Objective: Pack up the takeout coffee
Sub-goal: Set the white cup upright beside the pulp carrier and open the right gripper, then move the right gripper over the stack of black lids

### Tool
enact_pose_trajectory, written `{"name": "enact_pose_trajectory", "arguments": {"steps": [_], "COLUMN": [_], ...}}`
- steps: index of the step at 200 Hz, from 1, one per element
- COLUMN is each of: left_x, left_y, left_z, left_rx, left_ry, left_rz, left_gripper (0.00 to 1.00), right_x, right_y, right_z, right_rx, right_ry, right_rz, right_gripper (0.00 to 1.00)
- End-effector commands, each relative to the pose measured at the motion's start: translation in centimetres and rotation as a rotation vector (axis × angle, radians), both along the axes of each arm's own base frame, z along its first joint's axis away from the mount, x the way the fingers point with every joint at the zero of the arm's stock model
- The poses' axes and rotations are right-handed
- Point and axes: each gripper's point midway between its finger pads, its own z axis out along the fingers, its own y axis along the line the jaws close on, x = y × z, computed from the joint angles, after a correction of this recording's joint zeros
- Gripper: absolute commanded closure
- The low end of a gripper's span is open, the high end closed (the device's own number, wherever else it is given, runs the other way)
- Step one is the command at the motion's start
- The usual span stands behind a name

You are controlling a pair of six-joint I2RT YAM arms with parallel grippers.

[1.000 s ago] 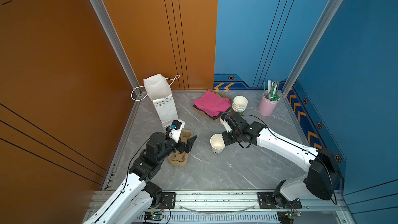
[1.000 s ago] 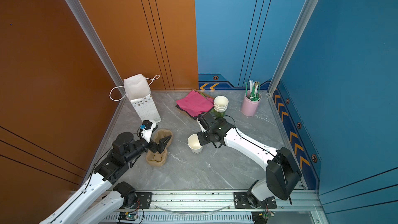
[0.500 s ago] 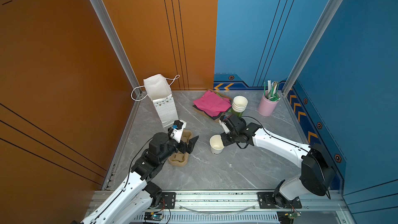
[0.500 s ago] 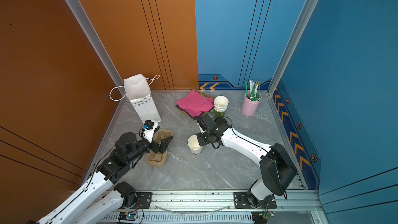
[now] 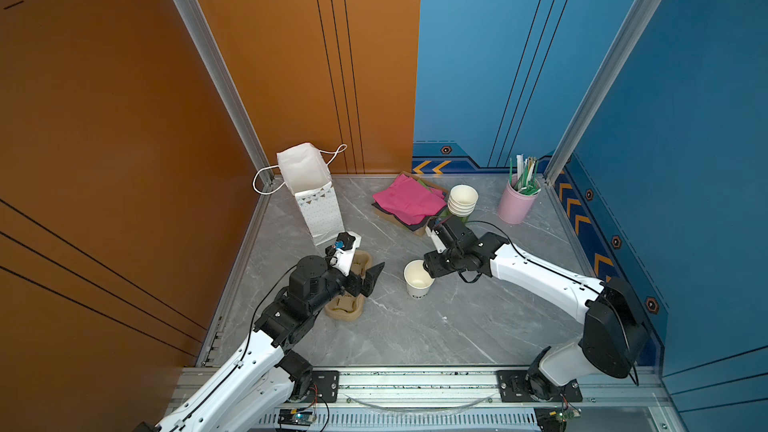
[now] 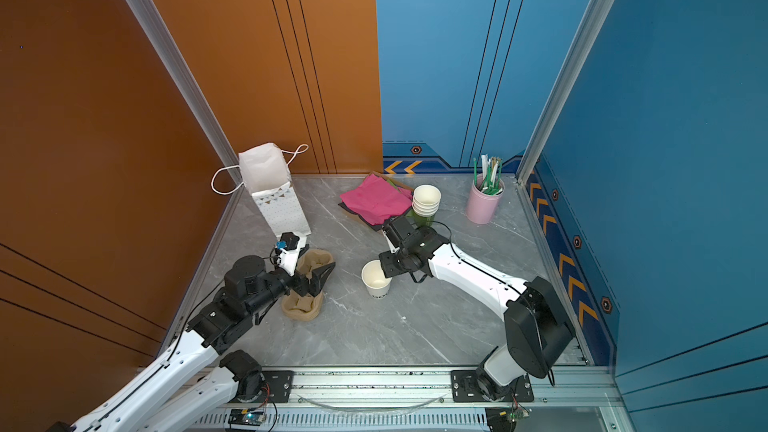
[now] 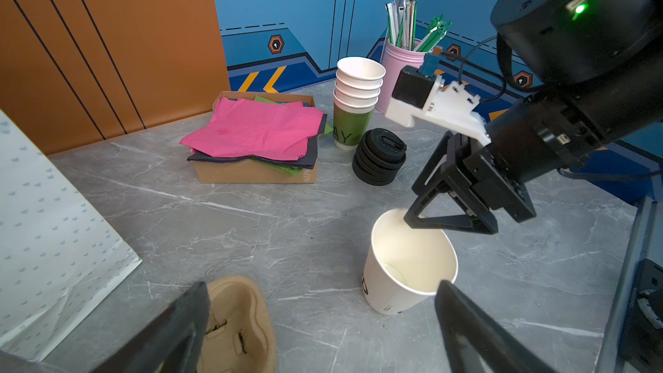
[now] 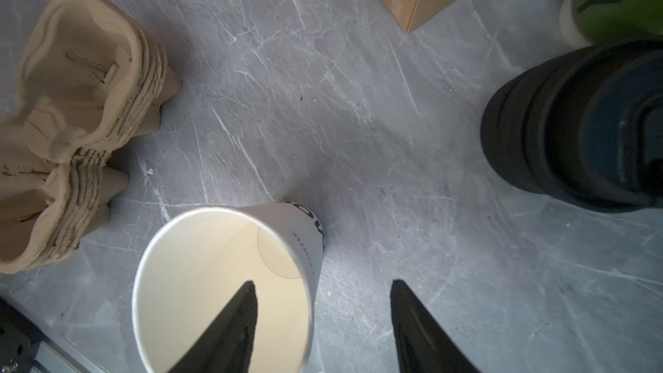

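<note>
Left gripper: fingers spread wide, nothing between them. It hangs over the stack of brown pulp carriers; I cannot tell whether it touches them. Just behind that arm, toward the back left corner, the white paper bag stands upright with its mouth open and its cord handles hanging out to either side. The carriers lie on the grey marble table, just in front of the bag. Right of them and clearly apart is the takeout coffee cup, near the middle of the table. It is upright and open-topped, with dark lettering on its white side, and its pale inside and bottom show in the right wrist view. Right gripper: fingers parted and straddling the cup's rim, one inside the mouth and one outside. The wall stands between them with a gap on each side, so they are not pinching it. Behind that wrist sits a cardboard napkin box, a pink napkin on top of darker and green ones. Just beside it is the cup stack, white cups nested in a green one. The black lids are piled next to the green cup; in both top views the right arm hides them. At the back right corner a pink holder stands with straws in it.
</note>
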Motion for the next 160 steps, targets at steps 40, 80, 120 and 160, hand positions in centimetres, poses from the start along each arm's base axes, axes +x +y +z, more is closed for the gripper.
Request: {"name": "enact_pose_trajectory", "arguments": {"steps": [40, 80, 120, 160], "left_x": [-0.4, -0.7, -0.9, -1.0], "left_y": [-0.7, -1.3, -1.7, -1.9], "left_z": [-0.1, 0.2, 0.2, 0.1], "left_rx": [-0.009, -0.013, -0.009, -0.006], "left_ry": [0.001, -0.001, -0.001, 0.000], "left_rz": [-0.021, -0.043, -0.054, -0.058], "left_gripper": [0.02, 0.02, 0.02, 0.02], "right_x": [5.1, 7.9, 9.7, 10.9], "right_y": [-9.8, -12.2, -11.5, -11.2], "right_z": [5.0, 3.4, 0.9, -1.6], "right_rx": [-0.010, -0.061, -0.040, -0.051], "right_ry": [-0.123, -0.093, -0.052, -0.027], "right_rz": [-0.281, -0.295, -0.267, -0.263], "right_gripper": [0.09, 0.04, 0.02, 0.02]}}
